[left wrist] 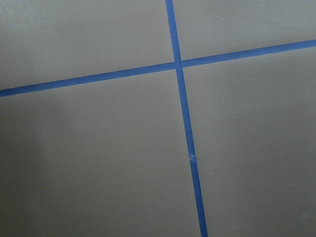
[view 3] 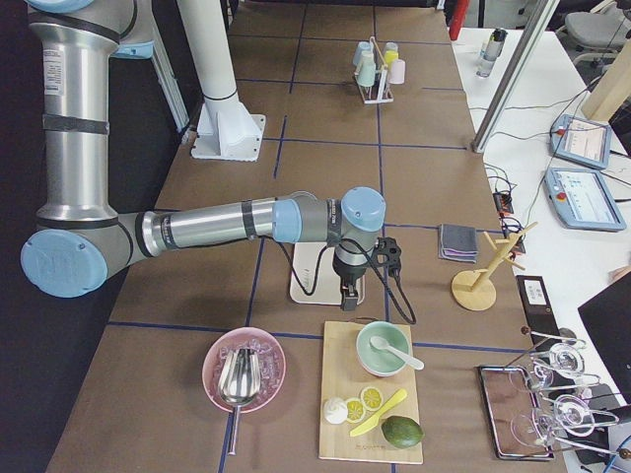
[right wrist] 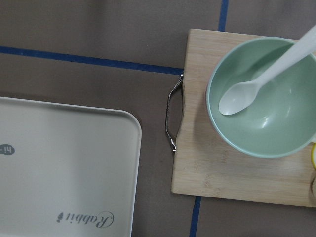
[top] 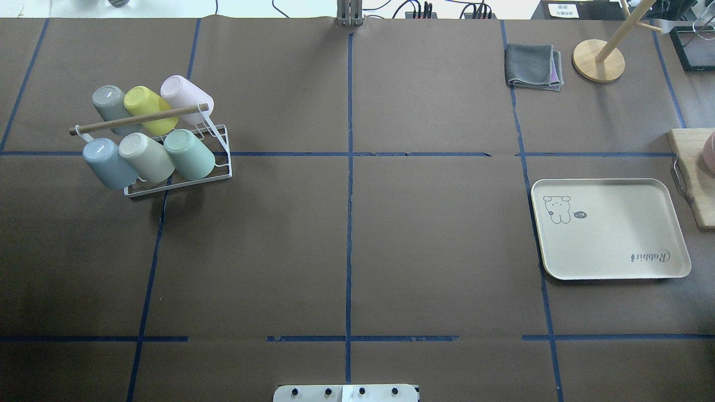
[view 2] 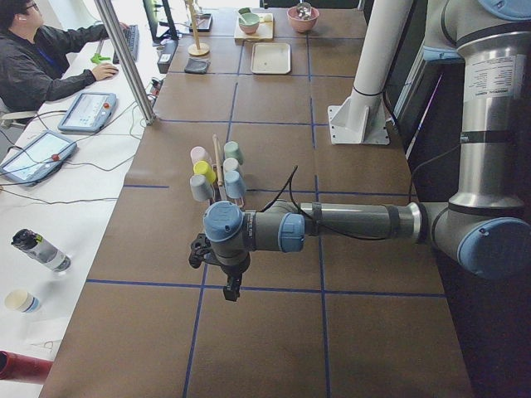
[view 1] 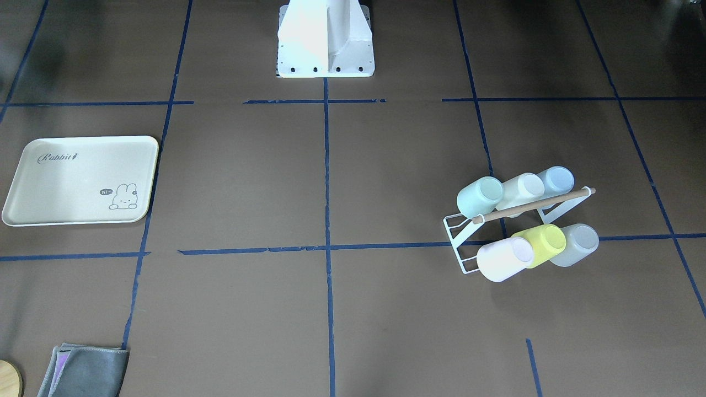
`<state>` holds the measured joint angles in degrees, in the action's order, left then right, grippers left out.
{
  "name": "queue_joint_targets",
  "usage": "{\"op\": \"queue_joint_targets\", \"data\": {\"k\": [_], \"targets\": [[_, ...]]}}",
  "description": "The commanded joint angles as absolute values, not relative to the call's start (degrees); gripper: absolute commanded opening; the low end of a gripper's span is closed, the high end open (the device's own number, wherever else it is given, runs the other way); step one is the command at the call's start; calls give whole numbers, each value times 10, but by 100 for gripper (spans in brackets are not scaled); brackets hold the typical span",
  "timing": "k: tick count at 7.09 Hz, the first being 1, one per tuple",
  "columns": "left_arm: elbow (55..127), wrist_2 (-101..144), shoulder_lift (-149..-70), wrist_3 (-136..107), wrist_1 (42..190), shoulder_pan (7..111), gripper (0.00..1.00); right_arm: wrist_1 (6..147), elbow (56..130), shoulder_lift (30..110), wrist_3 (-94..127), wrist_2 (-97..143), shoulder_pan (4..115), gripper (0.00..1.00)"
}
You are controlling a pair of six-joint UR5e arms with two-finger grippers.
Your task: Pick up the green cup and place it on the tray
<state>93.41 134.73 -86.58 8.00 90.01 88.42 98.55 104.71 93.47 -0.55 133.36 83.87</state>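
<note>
Surface: brown paper-covered table (top: 346, 251) gridded with blue tape.
Small mint-green plastic cup (top: 190, 154): tilted on white wire rack (top: 139, 119), far left.
Cream rectangular plastic tray (top: 614, 240): right side, well apart.
Left gripper (view 2: 231, 286): above bare table; finger spread cannot be told.
Right gripper (view 3: 348, 296): above tray's end; likewise unclear.

Mostly matt plastic here.
The mint-green plastic cup (top: 190, 153) looks matt, the cream rectangular plastic tray (top: 614, 234) smooth; the white wire rack (top: 184, 183) carries a bare wooden rod (top: 139, 119).
</note>
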Motion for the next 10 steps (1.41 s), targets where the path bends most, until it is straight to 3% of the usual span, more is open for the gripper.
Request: {"op": "queue_joint_targets", "data": {"k": [1,4,7,10], "targets": [[934,1347,-867,80,901,884,100,930,1051,932,-15,1340,838,100],[932,1347,-867,80,904,884,100,857,1037,917,58,1350,785,100],[918,1348,-867,80,904,883,100,611,982,967,303,1313,683,99],[898,1348,-868,84,906,875,100,385,823,981,352,1299,642,83]]}}
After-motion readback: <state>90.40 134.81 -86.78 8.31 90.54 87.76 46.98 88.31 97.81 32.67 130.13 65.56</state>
